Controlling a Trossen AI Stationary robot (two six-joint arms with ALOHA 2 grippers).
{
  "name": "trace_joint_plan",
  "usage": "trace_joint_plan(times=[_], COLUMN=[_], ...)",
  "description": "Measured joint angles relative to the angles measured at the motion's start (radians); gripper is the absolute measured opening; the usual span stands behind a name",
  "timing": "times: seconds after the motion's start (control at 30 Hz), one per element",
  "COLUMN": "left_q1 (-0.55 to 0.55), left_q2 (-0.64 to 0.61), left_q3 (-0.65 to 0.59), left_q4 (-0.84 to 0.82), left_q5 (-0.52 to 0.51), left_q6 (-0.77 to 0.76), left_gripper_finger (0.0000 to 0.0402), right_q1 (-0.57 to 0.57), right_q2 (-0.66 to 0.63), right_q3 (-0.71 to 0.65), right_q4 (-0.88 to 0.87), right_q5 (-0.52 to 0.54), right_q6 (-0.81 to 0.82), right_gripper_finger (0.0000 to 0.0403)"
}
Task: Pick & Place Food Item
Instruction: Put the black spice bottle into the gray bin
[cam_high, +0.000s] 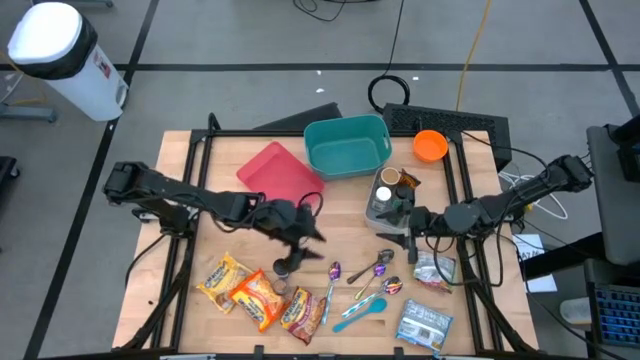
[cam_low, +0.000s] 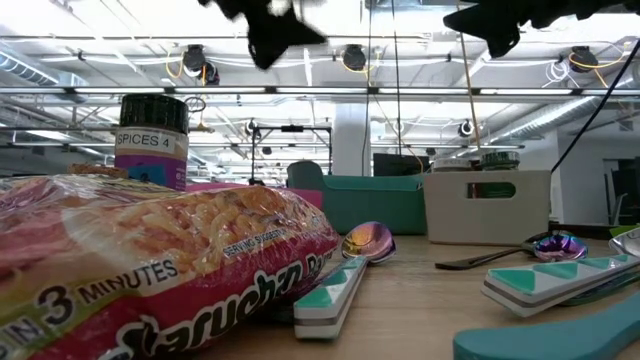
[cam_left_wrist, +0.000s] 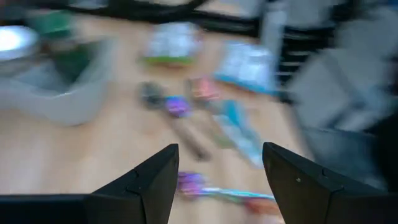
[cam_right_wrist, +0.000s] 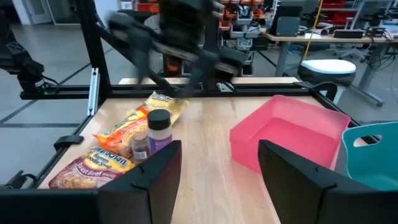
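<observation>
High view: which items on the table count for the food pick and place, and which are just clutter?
Likely job items:
- noodle packets
- spice jar
- silver pouches
- pink bin
- teal bin
- left gripper, part open to the right of the jar
- right gripper, part open

Probably lying about:
- spoons
- orange bowl
- white caddy

A wooden desk was seen carrying a pink tray and a teal bin at its far side, with a grey caddy to the right of them. Three noodle packets and a spice jar were laid near the left front, spoons in the middle, and two pouches at the right.
</observation>
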Motion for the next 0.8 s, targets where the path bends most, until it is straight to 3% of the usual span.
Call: trace_joint_plan(times=[0.1, 0.23, 0.37, 0.5, 0.8], left_q1=[-0.080, -0.213, -0.318, -0.364, -0.373], left_q2=[-0.019, -0.020, -0.013, -0.029, -0.086], left_q3=[0.000, 0.000, 0.000, 0.000, 0.000], left_q4=[-0.050, -0.108, -0.293, -0.431, -0.464], left_q5=[0.052, 0.027, -0.207, -0.429, -0.507], left_q6=[0.014, 0.077, 0.126, 0.005, -0.065], left_gripper_finger=[0.0237, 0.0237, 0.0237, 0.0237, 0.0237], right_q1=[0.000, 0.000, 0.000, 0.000, 0.000], right_q2=[0.000, 0.000, 0.000, 0.002, 0.036], right_q3=[0.000, 0.001, 0.001, 0.001, 0.001], right_q4=[-0.007, -0.015, -0.015, -0.014, -0.015], right_q5=[0.000, 0.000, 0.000, 0.000, 0.000], right_q6=[0.000, 0.002, 0.003, 0.004, 0.027], right_gripper_finger=[0.0203, 0.0203, 0.0203, 0.0203, 0.0203])
